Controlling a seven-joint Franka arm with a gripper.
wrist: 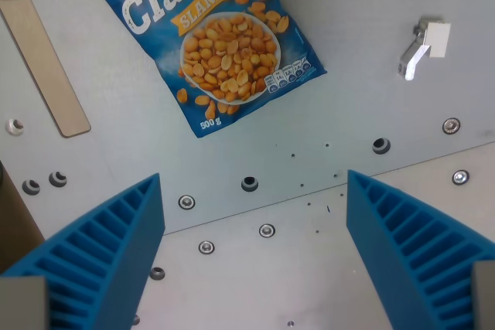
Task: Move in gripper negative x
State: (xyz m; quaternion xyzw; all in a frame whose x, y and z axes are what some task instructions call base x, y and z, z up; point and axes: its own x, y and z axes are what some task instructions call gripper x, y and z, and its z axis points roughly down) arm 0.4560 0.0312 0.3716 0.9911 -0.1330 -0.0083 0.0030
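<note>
My gripper [255,191] is open and empty. Its two blue ribbed fingers rise from the bottom corners of the wrist view, one on the left [108,245] and one on the right [410,237]. They hang above a grey metal table [363,90]. A blue bag of peanuts [213,36] lies flat on the table ahead of the fingers, at the top middle, with its lower corner about level with the fingertips' far side. Nothing sits between the fingers.
A flat tan strip [42,59] lies at the wrist view's left. A small white-and-metal bracket [424,44] stands at the upper right. Screws and holes [249,183] dot the table, and a seam between plates runs across it.
</note>
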